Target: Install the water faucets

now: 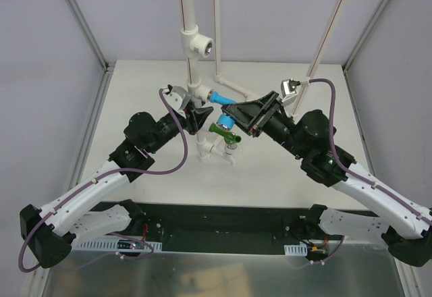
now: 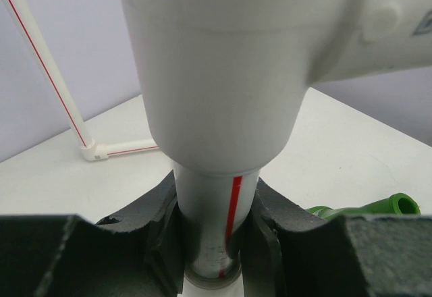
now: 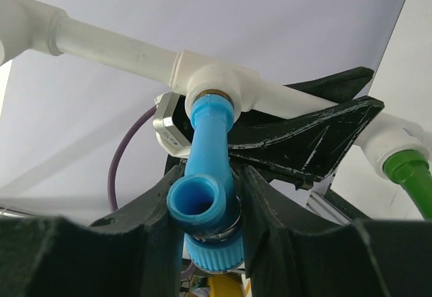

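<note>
A light blue water faucet (image 3: 204, 175) sits with its threaded end in the socket of a white tee (image 3: 219, 88) on the pipe stand. My right gripper (image 3: 206, 202) is shut on its body, the spout mouth facing the camera. From above, the blue faucet (image 1: 220, 98) juts right from the upright white pipe (image 1: 194, 74), and the right gripper (image 1: 227, 112) holds it. A dark green faucet (image 1: 225, 133) sticks out of a lower fitting (image 3: 388, 142). My left gripper (image 2: 214, 199) is shut on the red-striped white pipe (image 2: 210, 209) just below a tee (image 2: 223, 74). The left gripper (image 1: 197, 117) stands left of the stand.
A second tee (image 1: 200, 44) with an open socket sits higher on the stand. A thin red-striped pipe (image 1: 327, 37) leans at the back right, joined low down by an elbow (image 2: 91, 152). The green faucet (image 2: 398, 206) lies close to my left fingers. Frame posts (image 1: 79, 17) stand at the corners.
</note>
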